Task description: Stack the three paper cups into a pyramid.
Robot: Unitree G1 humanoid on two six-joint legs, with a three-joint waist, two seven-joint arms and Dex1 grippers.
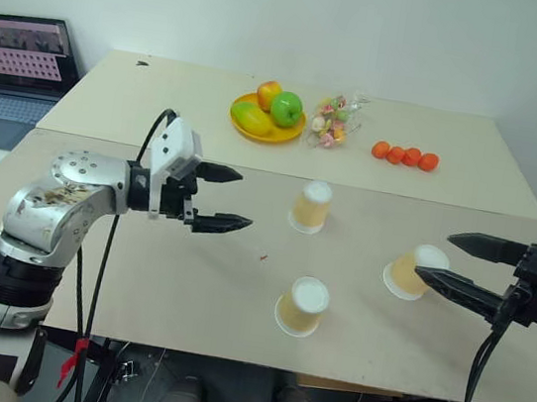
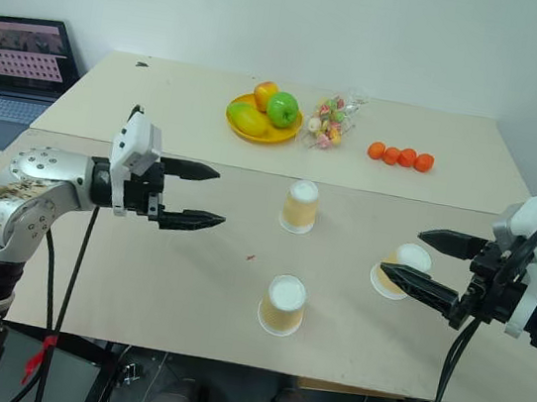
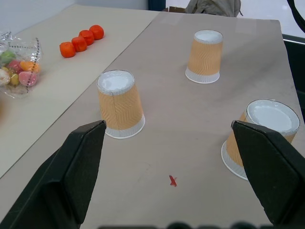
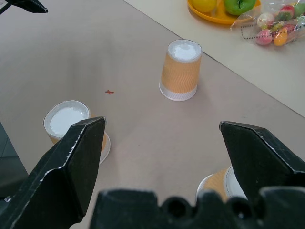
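While both tools hung wide open holding nothing, the left tool (image 1: 224, 198) sat at 9 o'clock and the right tool (image 1: 455, 259) at 3. Between them, three upside-down cups (image 1: 312, 206) (image 1: 303, 306) (image 1: 416, 271) stood apart on the counter (image 1: 187, 280), unstacked.

Two beige tables (image 1: 187, 280) stand pushed together before a plain white wall (image 1: 324, 19), with an open laptop (image 1: 18, 61) on a low desk at the far left.
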